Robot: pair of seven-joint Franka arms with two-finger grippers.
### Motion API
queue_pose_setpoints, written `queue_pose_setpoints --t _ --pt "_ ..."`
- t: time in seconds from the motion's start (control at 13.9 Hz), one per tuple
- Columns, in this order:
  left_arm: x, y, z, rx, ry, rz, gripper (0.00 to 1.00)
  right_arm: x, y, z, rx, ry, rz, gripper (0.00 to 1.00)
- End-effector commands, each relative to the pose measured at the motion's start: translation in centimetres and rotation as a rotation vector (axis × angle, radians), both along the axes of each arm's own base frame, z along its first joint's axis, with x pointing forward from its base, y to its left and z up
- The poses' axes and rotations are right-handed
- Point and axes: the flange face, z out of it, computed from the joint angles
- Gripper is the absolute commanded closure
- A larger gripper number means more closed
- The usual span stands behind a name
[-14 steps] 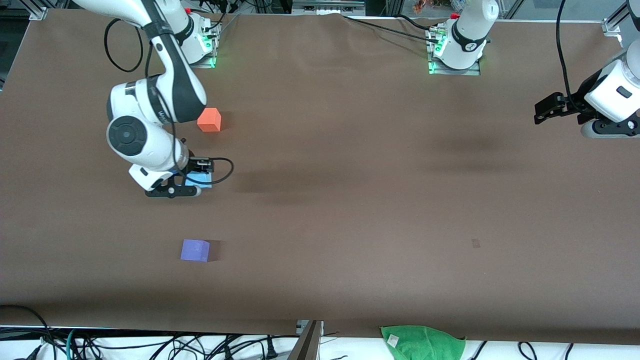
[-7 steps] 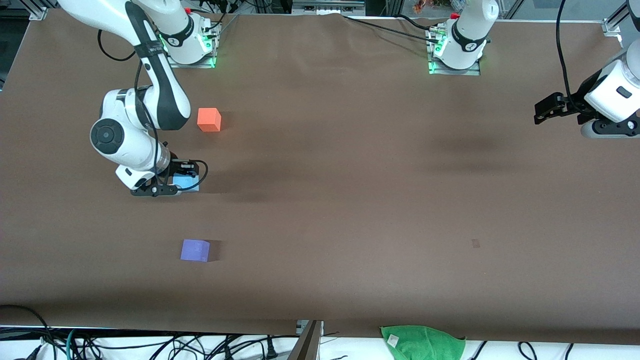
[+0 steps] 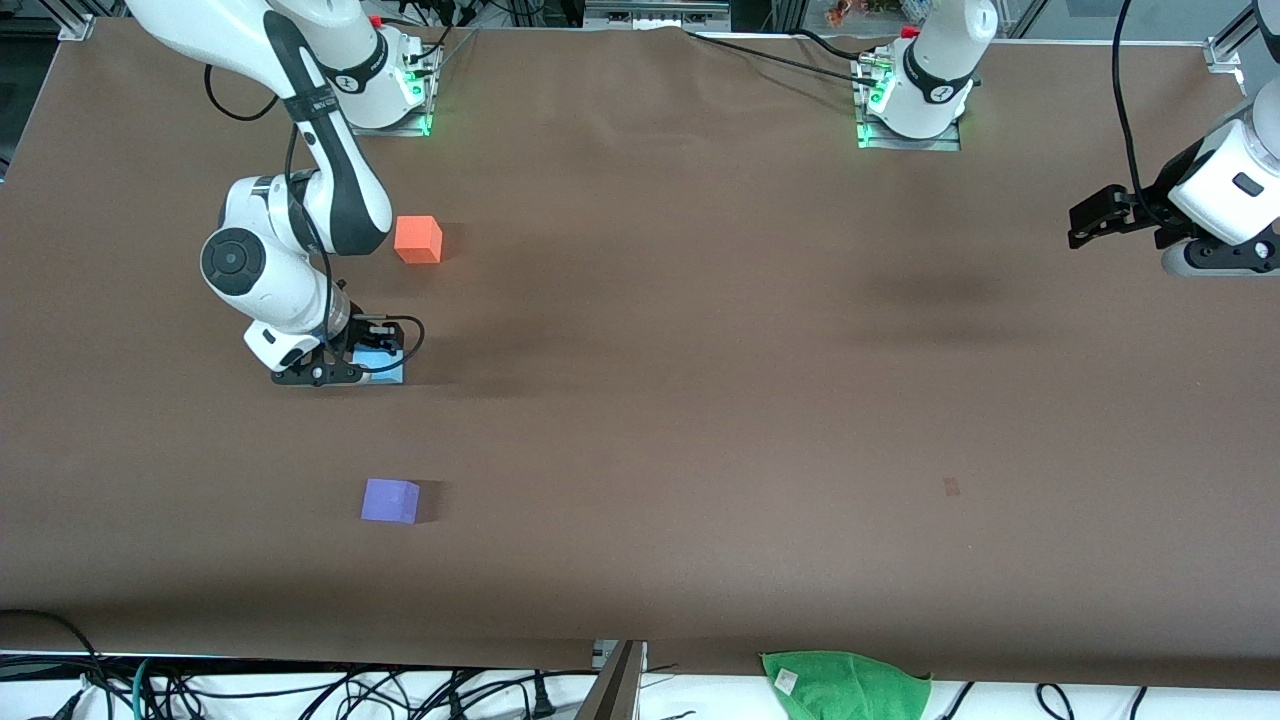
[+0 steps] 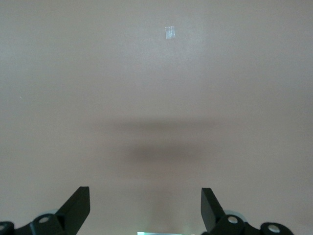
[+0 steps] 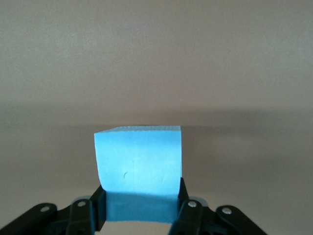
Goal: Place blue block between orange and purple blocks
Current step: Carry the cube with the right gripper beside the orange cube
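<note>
The right claw (image 3: 352,366) pinches the blue block (image 3: 381,365) low over the surface (image 3: 700,400), between the orange block (image 3: 418,240) and the purple block (image 3: 390,501). The left claw (image 4: 145,208) waits, spread, over the left arm's end.

Bare table (image 3: 700,420) lies between orange block (image 3: 418,240) and purple block (image 3: 390,500).

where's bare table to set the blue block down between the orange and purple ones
The right gripper grips the blue block over the gap already. Bare table runs from there to the purple block; the strip up to the orange block is tighter, crowded by the right arm. The left gripper waits open, away at its own end.
</note>
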Motion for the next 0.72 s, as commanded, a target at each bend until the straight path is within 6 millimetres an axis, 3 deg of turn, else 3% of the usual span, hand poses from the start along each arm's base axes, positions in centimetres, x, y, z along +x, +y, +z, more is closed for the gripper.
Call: queue_pose_setpoints --t 0.0,0.65 --pt "0.2 -0.1 0.6 -0.006 0.004 -0.002 0.0 -1.7 0.7 -0.4 0.059 0.009 -0.028 0.64" --pt "0.3 -0.1 0.5 -0.006 0.005 -0.002 0.0 -4.5 0.9 -3.3 0.048 -0.037 -0.028 0.62"
